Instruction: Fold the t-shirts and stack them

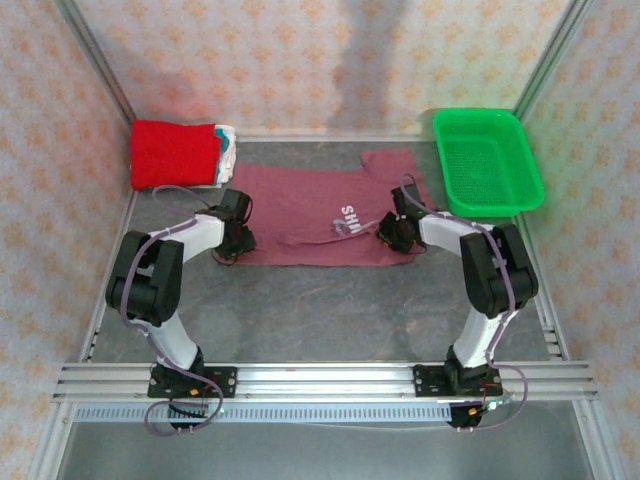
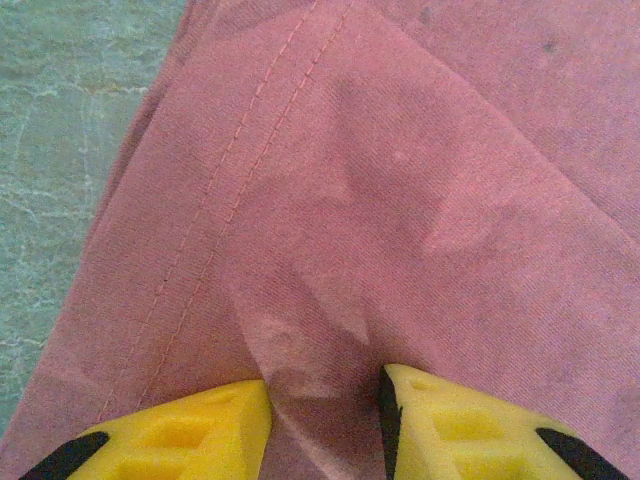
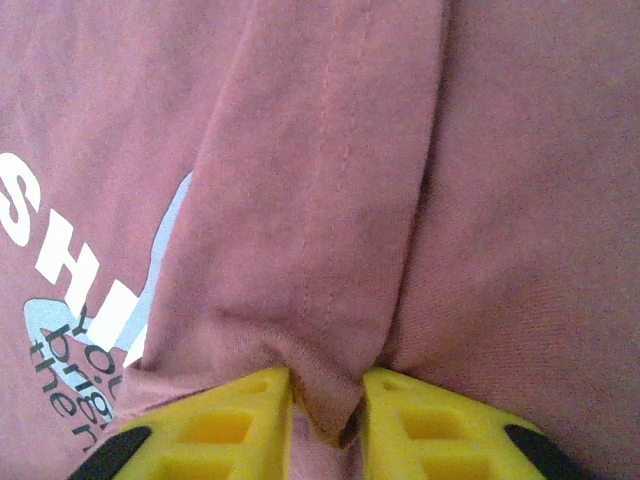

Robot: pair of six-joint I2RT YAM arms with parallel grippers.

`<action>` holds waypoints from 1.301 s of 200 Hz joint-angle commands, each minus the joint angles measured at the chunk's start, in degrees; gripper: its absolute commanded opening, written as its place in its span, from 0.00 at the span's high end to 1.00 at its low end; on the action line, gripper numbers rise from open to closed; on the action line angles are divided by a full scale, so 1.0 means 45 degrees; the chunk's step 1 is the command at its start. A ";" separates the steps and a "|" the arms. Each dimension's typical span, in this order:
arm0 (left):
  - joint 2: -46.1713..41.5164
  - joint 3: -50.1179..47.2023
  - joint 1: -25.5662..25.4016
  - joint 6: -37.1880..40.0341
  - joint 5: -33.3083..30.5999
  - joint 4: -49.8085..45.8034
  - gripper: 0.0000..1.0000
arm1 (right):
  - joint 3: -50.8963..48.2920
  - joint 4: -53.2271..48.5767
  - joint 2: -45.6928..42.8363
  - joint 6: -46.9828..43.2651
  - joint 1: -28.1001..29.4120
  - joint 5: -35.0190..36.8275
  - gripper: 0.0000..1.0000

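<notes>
Yellow fingers (image 2: pixel 190 435) of the left hand (image 2: pixel 325 405) sit closest to the lens, drawn narrow with a raised ridge of maroon cloth pinched between them. The right hand (image 3: pixel 327 395) is just as close to its own camera, narrow too, with a stitched, doubled edge nipped in the gap.

The grey bench (image 1: pixel 330 300) carries everything. On it the shirt (image 1: pixel 300 215) lies flat, its long axis running left to right across the middle, with one sleeve (image 1: pixel 392 162) sticking out at the far right. The green basket (image 1: pixel 490 160) sits at the far right corner, just beside that sleeve. The stack (image 1: pixel 175 152) of folded shirts, red on top with whitish ones at its right edge, sits at the far left corner, close to the shirt's far left corner.

From above, the left hand (image 1: pixel 235 240) holds the shirt's near left corner and the right hand (image 1: pixel 392 232) holds its near sleeve, folded in over the shirt, beside the white print (image 1: pixel 347 218). So only the left hand grips the near edge, and most of the cloth lies beyond the hands, away from the arm bases. The left arm is nearer the stack.
</notes>
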 commanded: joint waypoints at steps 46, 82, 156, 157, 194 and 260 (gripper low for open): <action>0.0117 -0.0795 0.0005 -0.0335 0.0182 -0.0383 0.64 | 0.1823 -0.1147 0.0414 -0.0845 0.0127 0.2110 0.80; 0.0211 -0.0816 0.0014 -0.0384 0.0276 -0.0264 0.64 | 0.2288 -0.1054 0.0914 -0.1093 0.0109 0.2356 0.90; 0.0261 -0.0764 0.0014 -0.0403 0.0282 -0.0339 0.64 | 0.4839 -0.2116 0.2157 -0.2427 0.0217 0.2635 1.00; 0.0271 -0.0770 0.0010 -0.0403 0.0281 -0.0339 0.64 | 0.4839 -0.2116 0.2157 -0.2427 0.0217 0.2635 1.00; 0.0222 -0.0814 0.0005 -0.0452 0.0242 -0.0242 0.65 | 0.6395 -0.2889 0.3261 -0.3060 0.0234 0.2435 1.00; 0.0138 -0.0860 0.0006 -0.0617 0.0136 -0.0280 0.65 | 0.8452 -0.4476 0.3565 -0.3812 0.0365 0.1947 0.66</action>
